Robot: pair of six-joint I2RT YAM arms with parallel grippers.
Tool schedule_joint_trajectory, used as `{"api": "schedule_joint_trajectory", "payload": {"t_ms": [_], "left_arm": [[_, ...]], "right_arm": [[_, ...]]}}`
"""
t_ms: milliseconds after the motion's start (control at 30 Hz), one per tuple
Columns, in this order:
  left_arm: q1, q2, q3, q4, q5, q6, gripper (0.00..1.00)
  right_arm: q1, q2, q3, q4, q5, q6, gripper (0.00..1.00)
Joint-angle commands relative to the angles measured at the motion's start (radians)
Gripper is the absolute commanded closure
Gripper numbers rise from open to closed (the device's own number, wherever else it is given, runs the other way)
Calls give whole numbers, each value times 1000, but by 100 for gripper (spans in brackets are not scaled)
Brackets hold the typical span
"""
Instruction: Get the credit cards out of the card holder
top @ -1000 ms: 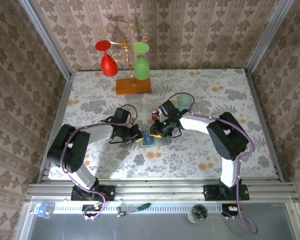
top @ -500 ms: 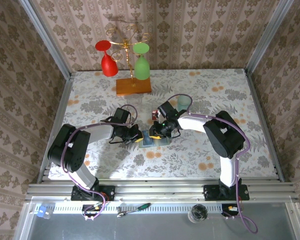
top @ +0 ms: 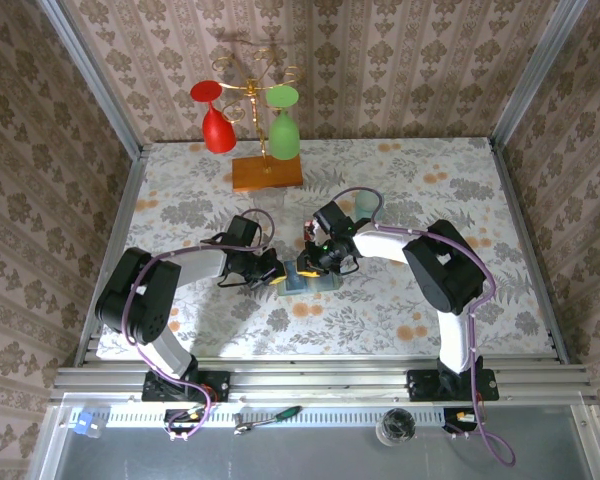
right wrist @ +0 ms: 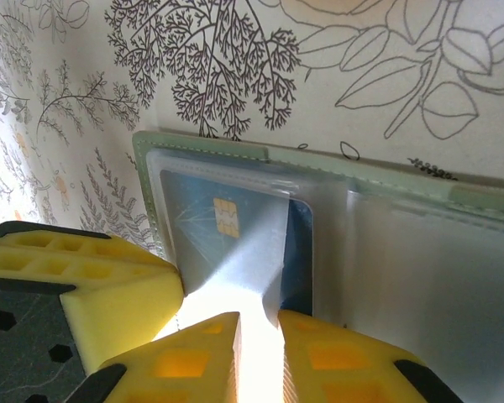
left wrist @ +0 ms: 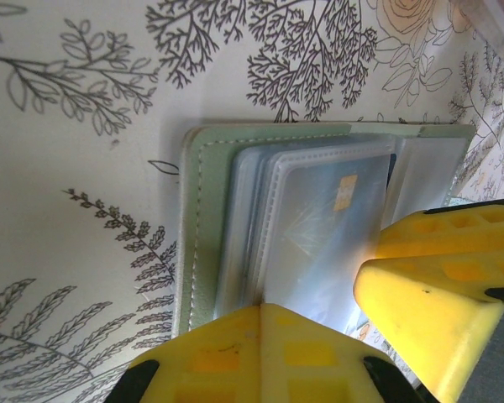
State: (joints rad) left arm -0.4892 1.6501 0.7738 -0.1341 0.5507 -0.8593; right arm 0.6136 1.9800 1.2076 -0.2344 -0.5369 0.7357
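Credit cards (right wrist: 227,222) aren't all out: a blue one sits sleeved in the open card holder (right wrist: 203,148). Left jaws are pressed together; whether the right jaws grip, I cannot tell.

You see the card holder (left wrist: 203,218) open on the floral tablecloth (left wrist: 67,168), a chipped credit card (left wrist: 319,243) under clear sleeves, and your left gripper (left wrist: 319,306) closed at its near edge.
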Motion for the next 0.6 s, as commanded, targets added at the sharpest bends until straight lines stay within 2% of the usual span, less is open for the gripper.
{"api": "schedule_joint_trajectory", "payload": {"t_ms": [0,167,333,567], "left_arm": [[6,29,7,-42,-21,25,100],[6,28,7,-43,-20,26,100],[6,29,7,-44,-21,25,100],[5,24,7,-47,-23,26,100]], "right_arm": [[6,21,20,-22,-31,-18,78],[6,14,20,-69,13,-32,73],[7,-7,21,-113,77,-52,72],[6,-22,27,-132,103,-72,72]]}}
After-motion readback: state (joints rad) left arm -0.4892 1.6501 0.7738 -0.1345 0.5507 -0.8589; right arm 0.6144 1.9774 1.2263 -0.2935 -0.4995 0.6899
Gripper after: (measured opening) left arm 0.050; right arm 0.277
